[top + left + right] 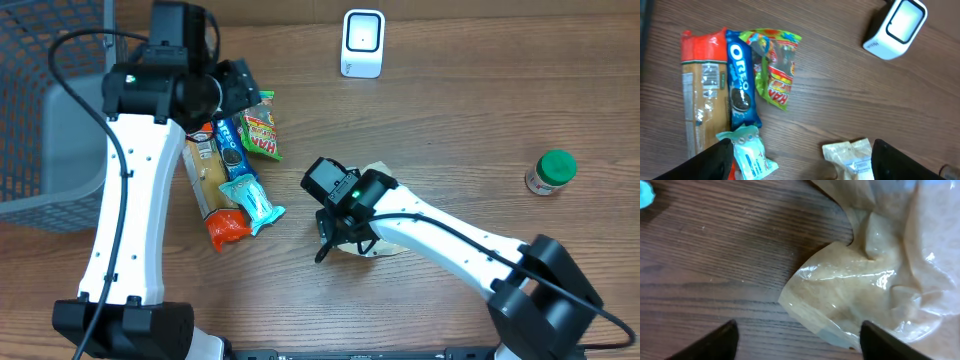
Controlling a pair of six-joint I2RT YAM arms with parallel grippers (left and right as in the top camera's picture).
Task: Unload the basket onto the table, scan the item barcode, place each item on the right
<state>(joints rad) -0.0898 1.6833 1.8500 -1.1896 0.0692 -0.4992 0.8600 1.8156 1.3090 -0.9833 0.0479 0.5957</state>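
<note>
Nearby, snack packs bunched together, scanner beyond, green-lidded jar well apart.

Matt wood-grain worktop. Under the right hand, the beige packet is glossy, crinkled plastic film. Beyond the left hand, a smooth white plastic scanner.

Bright, even overhead light leaves soft shadows on the table. The right wrist view is blurred, with glare on the beige packet.
</note>
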